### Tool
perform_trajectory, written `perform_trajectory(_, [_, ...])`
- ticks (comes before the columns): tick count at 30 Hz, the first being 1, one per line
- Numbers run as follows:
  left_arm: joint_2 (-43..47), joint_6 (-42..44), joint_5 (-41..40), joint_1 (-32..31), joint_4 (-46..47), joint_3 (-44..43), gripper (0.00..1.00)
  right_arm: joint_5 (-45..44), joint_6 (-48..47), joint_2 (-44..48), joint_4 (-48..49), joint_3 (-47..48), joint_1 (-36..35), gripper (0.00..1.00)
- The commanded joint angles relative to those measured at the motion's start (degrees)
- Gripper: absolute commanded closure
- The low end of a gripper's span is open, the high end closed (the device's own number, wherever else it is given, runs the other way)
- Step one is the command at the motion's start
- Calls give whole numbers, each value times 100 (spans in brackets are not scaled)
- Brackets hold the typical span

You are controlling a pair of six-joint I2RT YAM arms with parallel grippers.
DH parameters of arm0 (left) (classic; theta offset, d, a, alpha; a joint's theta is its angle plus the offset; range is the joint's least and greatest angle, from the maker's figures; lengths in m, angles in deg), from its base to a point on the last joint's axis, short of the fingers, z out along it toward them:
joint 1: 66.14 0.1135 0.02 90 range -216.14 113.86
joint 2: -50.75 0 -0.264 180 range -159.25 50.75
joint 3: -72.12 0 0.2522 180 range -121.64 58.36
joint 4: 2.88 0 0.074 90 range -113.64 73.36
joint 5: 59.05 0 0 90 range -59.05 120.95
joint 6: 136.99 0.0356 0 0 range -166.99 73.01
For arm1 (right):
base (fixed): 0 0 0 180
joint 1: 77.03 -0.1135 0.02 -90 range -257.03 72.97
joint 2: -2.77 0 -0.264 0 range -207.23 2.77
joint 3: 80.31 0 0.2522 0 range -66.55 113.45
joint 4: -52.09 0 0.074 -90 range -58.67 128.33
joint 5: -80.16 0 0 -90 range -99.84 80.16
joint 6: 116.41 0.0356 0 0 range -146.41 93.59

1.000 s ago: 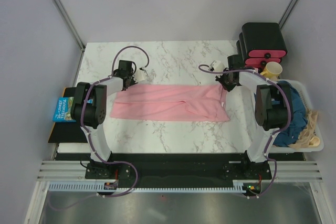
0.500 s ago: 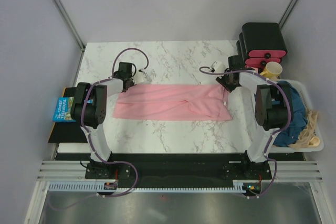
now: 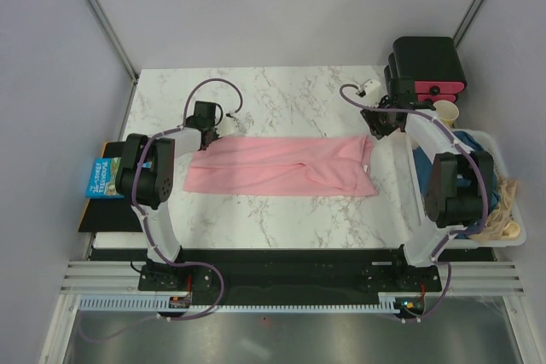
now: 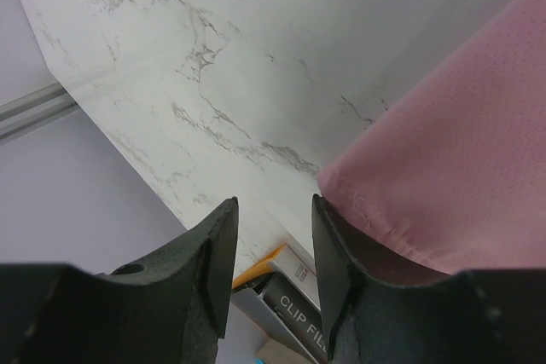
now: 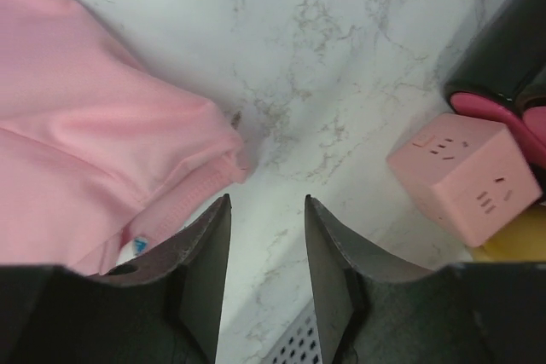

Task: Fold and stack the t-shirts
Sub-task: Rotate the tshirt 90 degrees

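The light pink t-shirt (image 3: 281,166) lies folded into a long flat strip across the middle of the marble table. My left gripper (image 3: 206,132) is open and empty just above the strip's far left corner; the left wrist view shows the pink cloth (image 4: 461,151) to the right of my gripper (image 4: 273,210). My right gripper (image 3: 376,126) is open and empty, just beyond the strip's far right corner. The right wrist view shows the hem (image 5: 94,142) to the left of my gripper (image 5: 267,210). The dark teal-blue t-shirt (image 3: 474,178) lies bunched in a white basket (image 3: 505,156) at the right.
Black boxes with pink fronts (image 3: 426,66) stand at the far right corner, with a pink power cube (image 5: 465,176) and a yellow cup (image 3: 444,112) beside them. Beige cloth (image 3: 503,204) also fills the basket. A blue book (image 3: 104,178) lies off the table's left edge.
My right gripper has pulled away from the shirt's far right corner, toward the far right. The corner now lies flat on the table. My left gripper has barely moved.
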Motion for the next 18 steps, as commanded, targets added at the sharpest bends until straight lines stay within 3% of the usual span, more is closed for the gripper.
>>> perform_trajectory(1, [201, -29, -86, -59, 200, 22, 53, 1305, 692, 37, -486, 39, 31, 55])
perform_trajectory(7, [298, 24, -86, -112, 200, 39, 53, 2237, 974, -481, -574, -111, 75, 66])
perform_trajectory(18, [465, 24, -86, -121, 199, 189, 53, 2247, 1150, -693, -258, 73, 461, 70])
